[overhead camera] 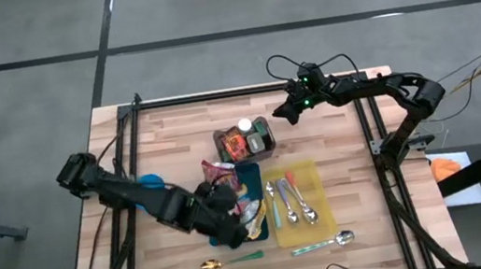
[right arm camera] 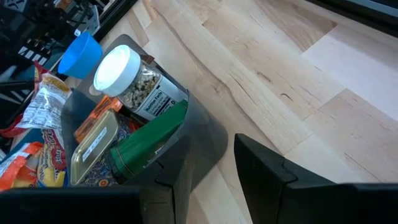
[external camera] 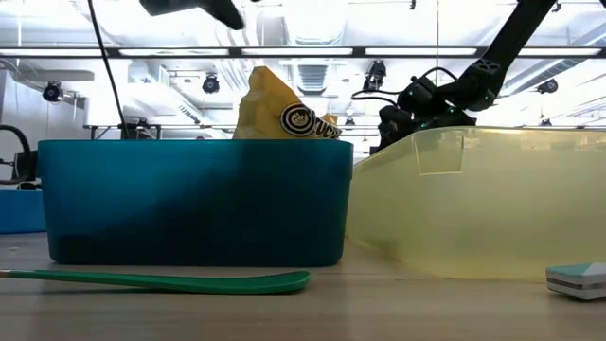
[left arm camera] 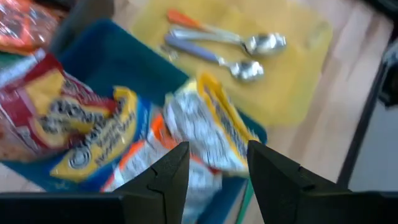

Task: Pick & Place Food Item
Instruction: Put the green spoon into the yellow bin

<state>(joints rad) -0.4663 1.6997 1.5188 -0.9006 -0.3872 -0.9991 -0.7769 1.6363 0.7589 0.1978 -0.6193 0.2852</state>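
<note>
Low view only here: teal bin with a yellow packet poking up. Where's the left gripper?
Observer: The left gripper hovers over the teal bin, fingers apart, empty.
Operator: What's under it?
Observer: A silver-and-yellow snack packet, lying among other packets.
Operator: And the right arm?
Observer: The right gripper waits open beside the grey bin holding a white-lidded jar.

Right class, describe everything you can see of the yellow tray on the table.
The yellow tray is a shallow, translucent plastic rectangle with low sloping walls, lying flat on the wooden table. It sits right beside the blue bin, apparently touching it. Inside lie three metal spoons with coloured handles. Another spoon lies on the table just outside it. Neither gripper touches it.
</note>
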